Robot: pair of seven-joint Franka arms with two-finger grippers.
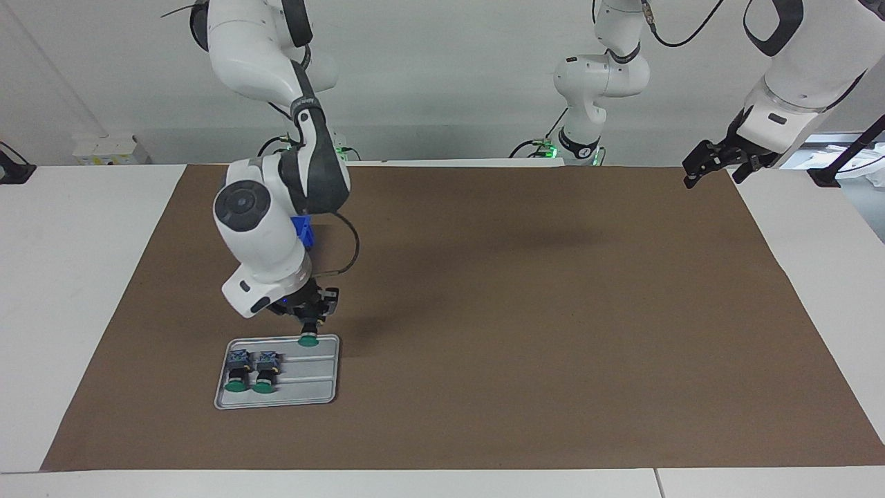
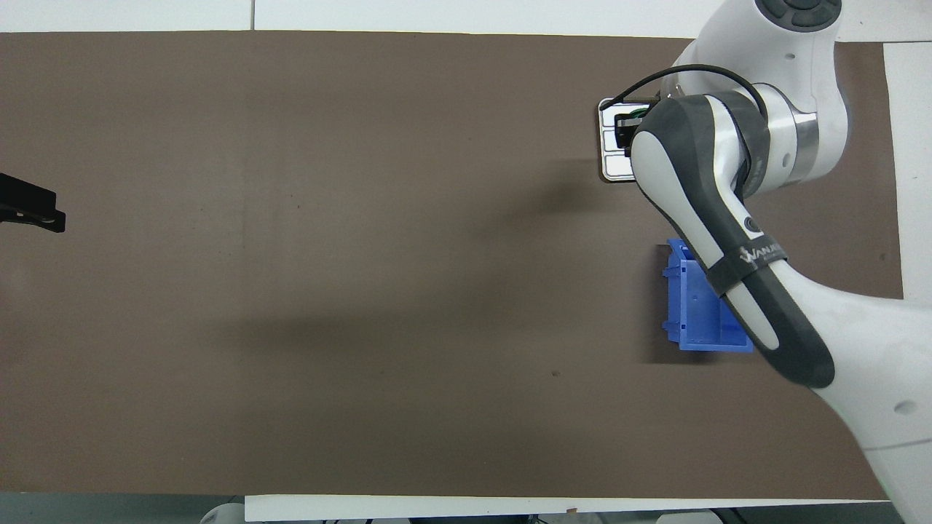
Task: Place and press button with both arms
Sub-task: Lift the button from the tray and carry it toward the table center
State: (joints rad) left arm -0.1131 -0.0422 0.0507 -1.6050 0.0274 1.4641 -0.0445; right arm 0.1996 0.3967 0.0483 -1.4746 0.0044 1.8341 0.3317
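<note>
My right arm reaches down to a grey tray [image 1: 312,387] at its end of the brown mat. My right gripper [image 1: 309,324] is shut on a button [image 1: 308,339], green cap down, at the tray's rim nearest the robots. Whether the button touches the tray I cannot tell. Two more buttons [image 1: 237,373] [image 1: 265,373] lie side by side in the tray. In the overhead view the arm hides most of the tray [image 2: 610,164]; only a bit of the held button's green cap [image 2: 639,113] shows by the gripper [image 2: 629,125]. My left gripper [image 1: 706,166] [image 2: 30,211] waits raised over the mat's other end.
A blue open plastic box [image 2: 695,306] stands on the brown mat [image 1: 525,311], nearer to the robots than the tray, partly hidden by my right arm [image 1: 303,232]. White table borders surround the mat.
</note>
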